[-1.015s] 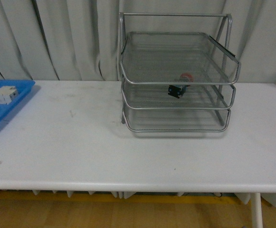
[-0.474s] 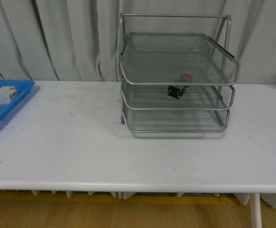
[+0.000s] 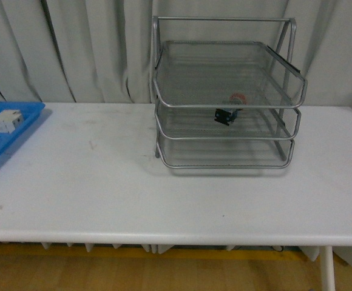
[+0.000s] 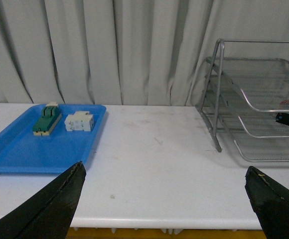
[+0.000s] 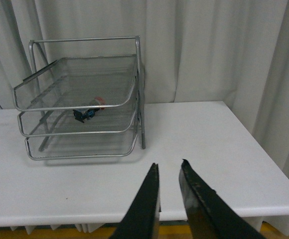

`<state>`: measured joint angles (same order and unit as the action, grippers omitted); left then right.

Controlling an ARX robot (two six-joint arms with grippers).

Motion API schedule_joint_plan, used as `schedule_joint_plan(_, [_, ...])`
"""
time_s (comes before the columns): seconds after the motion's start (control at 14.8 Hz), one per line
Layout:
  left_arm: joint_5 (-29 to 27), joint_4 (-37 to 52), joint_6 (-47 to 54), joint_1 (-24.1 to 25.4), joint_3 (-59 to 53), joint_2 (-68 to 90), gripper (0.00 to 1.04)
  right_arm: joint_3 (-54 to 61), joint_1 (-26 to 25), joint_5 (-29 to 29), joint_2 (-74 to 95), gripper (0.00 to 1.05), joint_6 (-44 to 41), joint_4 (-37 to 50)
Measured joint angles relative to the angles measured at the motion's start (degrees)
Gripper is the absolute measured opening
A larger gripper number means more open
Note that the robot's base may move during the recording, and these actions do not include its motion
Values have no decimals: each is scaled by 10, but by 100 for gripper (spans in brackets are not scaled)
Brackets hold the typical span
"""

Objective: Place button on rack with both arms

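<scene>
From the front, the rack (image 3: pixel 224 100) stands on the white table (image 3: pixel 164 188) toward its back edge, somewhat right of the middle, and the button (image 3: pixel 227 113) lies on its side in the middle tier, red cap toward the back, near the tier's front rim. At the table's left edge sits a blue tray (image 3: pixel 9 136) with a white block (image 3: pixel 1 121) in it; neither arm shows in this view. In the left wrist view, the left gripper (image 4: pixel 164 199) has its two dark fingers (image 4: pixel 50 209) spread very wide, far apart at either side of the picture, holding nothing and touching nothing, above the table's front edge; the blue tray (image 4: pixel 40 149) carries a green-and-cream switch (image 4: pixel 47 118) just beside the white block (image 4: pixel 79 121). In the right wrist view, the right gripper (image 5: pixel 169 199) has its fingers (image 5: pixel 145 204) drawn narrow, only a slim gap between them, empty, hanging over the table's front edge well apart from the rack (image 5: pixel 82 104), where the button (image 5: pixel 88 112) rests in the middle tier.
</scene>
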<state>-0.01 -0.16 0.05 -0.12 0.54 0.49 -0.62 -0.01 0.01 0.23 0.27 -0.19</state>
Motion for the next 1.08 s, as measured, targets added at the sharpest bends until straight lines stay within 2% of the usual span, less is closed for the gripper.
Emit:
schedule_joint_plan(0.2, [0, 0, 0, 0, 0, 0, 98, 0, 0, 0, 0, 49, 0, 0])
schedule_joint_plan(0.41, [0, 0, 0, 0, 0, 0, 98, 0, 0, 0, 0, 90, 0, 0])
schedule_joint_plan(0.47, [0, 0, 0, 0, 0, 0, 98, 0, 0, 0, 0, 99, 0, 0])
schedule_joint_plan(1.08, [0, 0, 0, 0, 0, 0, 98, 0, 0, 0, 0, 98, 0, 0])
